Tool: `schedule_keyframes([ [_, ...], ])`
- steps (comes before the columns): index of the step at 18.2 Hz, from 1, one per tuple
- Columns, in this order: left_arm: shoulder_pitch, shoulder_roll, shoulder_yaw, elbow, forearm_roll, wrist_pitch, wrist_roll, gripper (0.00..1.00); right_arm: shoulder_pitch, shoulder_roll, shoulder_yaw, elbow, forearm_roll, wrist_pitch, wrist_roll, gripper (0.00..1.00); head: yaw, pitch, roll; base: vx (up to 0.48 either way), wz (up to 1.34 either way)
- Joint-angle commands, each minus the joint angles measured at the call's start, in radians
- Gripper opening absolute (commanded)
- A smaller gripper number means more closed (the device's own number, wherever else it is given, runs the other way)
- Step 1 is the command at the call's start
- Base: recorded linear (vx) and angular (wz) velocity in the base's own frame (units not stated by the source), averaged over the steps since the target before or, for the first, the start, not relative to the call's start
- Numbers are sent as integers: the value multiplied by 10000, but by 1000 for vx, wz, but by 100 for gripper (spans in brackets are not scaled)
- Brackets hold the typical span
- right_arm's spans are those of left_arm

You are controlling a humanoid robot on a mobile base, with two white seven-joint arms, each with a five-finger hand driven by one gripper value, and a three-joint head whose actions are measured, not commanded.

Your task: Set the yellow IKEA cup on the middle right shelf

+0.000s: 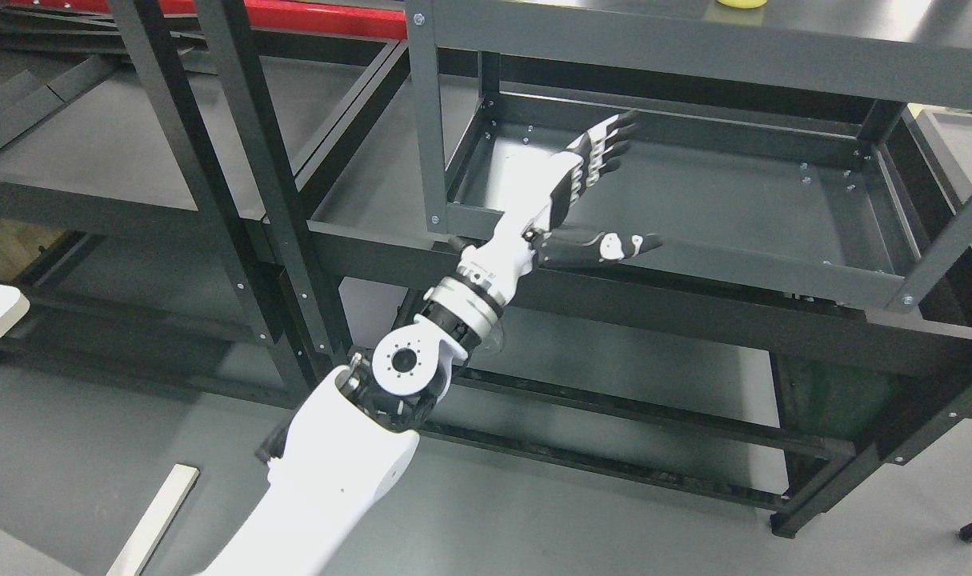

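A robot hand [594, 180] reaches over the front rail of a dark metal shelf [694, 200] with its fingers [610, 144] stretched out flat and its thumb [614, 246] splayed to the side, holding nothing. The yellow cup [742, 3] shows only as a sliver at the top edge of the view, standing on the shelf above [694, 40], near that shelf's front and well apart from the hand.

The scene fits two readings: a reach toward the cup, or an arm coming away from a cup already set down (which tier counts as the middle right shelf cannot be settled from this view).

The risks, as a judgement: the wrist lies close to the front rail and the corner post [422, 120], so a lift toward the upper tier could knock the forearm against the steel frame. A cup so near the picture's edge is also poorly seen, and a misjudged approach could tip it or push it further back.

The arm [334, 472] enters from the lower left, elbow bent, forearm angled up and to the right, palm turned edge-on over the shelf's left front corner.
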Motion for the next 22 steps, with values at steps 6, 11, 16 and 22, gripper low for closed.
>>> schedule_keyframes([
  [6, 4490, 174, 3228, -505, -1871, -73, 475, 99, 139, -175, 169, 2, -245, 8, -8, 99, 0, 0, 0, 0, 0],
  [11, 4891, 174, 3597, -1075, -1855, 4, 782, 99, 139, -175, 169, 2, -245, 8, -8, 99, 0, 0, 0, 0, 0],
  [16, 4876, 174, 3658, -1535, -1840, 35, 828, 99, 124, -175, 169, 2, -245, 8, -8, 99, 0, 0, 0, 0, 0],
  [22, 4707, 174, 3307, -2255, -1840, -26, 813, 99, 139, -175, 169, 2, -245, 8, -8, 99, 0, 0, 0, 0, 0],
])
